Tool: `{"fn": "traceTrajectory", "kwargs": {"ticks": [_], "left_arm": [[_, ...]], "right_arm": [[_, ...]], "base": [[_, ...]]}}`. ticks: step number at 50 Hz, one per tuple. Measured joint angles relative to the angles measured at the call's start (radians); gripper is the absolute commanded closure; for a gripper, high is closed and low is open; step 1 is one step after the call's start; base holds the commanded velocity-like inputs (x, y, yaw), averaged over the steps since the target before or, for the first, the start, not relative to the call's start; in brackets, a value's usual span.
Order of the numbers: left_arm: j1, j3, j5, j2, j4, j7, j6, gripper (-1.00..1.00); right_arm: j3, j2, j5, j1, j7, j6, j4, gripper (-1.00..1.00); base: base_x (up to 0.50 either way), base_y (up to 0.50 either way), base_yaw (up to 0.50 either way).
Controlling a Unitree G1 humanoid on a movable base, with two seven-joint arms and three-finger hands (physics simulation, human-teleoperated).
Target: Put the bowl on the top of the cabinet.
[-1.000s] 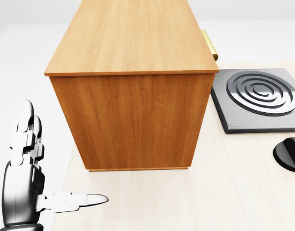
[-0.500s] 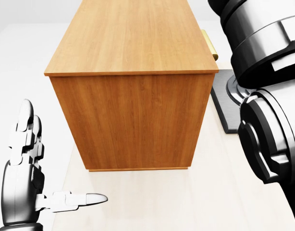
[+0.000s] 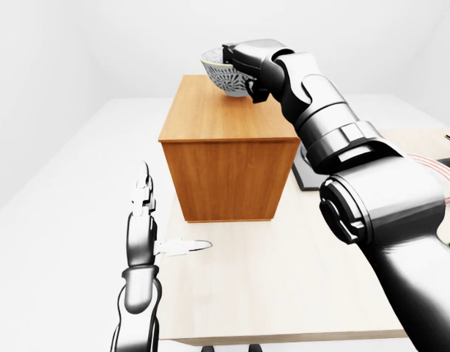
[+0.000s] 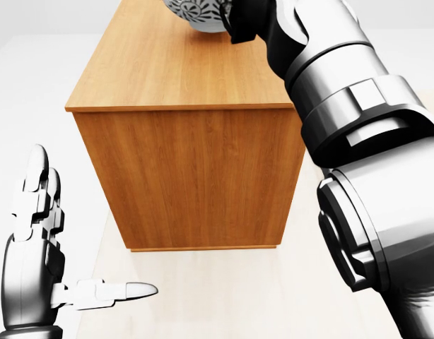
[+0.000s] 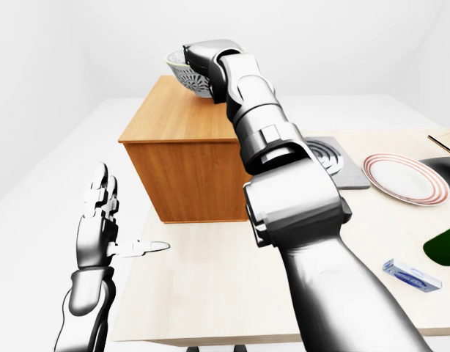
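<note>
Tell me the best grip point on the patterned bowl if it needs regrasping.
Take the patterned bowl by its rim, from the left-eye view's right, as the right hand does now. It sits upright over the cabinet top; the rounded wall offers poorer purchase.

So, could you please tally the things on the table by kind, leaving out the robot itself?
Cabinet: 1
Bowl: 1, held over the cabinet
Stove plate: 1
Striped plate: 1
Small clear box: 1
Total: 5, with partly cropped dark items at the right edge uncounted.

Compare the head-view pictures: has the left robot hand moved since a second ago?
No. The left robot hand sits at the same spot, below and left of the cabinet, fingers spread.
</note>
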Motion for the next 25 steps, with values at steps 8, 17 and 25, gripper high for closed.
{"fn": "traceTrajectory", "kwargs": {"ticks": [8, 17, 25], "left_arm": [[0.001, -0.001, 0.0, 0.0, -0.002, -0.001, 0.0, -1.0], [0.004, -0.001, 0.0, 0.0, -0.003, -0.002, 0.0, -1.0], [0.003, -0.001, 0.0, 0.0, -0.002, -0.002, 0.0, -1.0]], "right_arm": [[0.005, 0.009, 0.004, 0.027, -0.009, 0.0, 0.0, 1.0], [0.003, 0.011, 0.006, 0.041, -0.019, 0.0, -0.008, 1.0], [0.001, 0.012, 0.011, 0.043, -0.017, 0.0, -0.014, -1.0]], "base": [[0.0, 0.0, 0.0], [0.0, 0.0, 0.0], [0.0, 0.0, 0.0]]}}
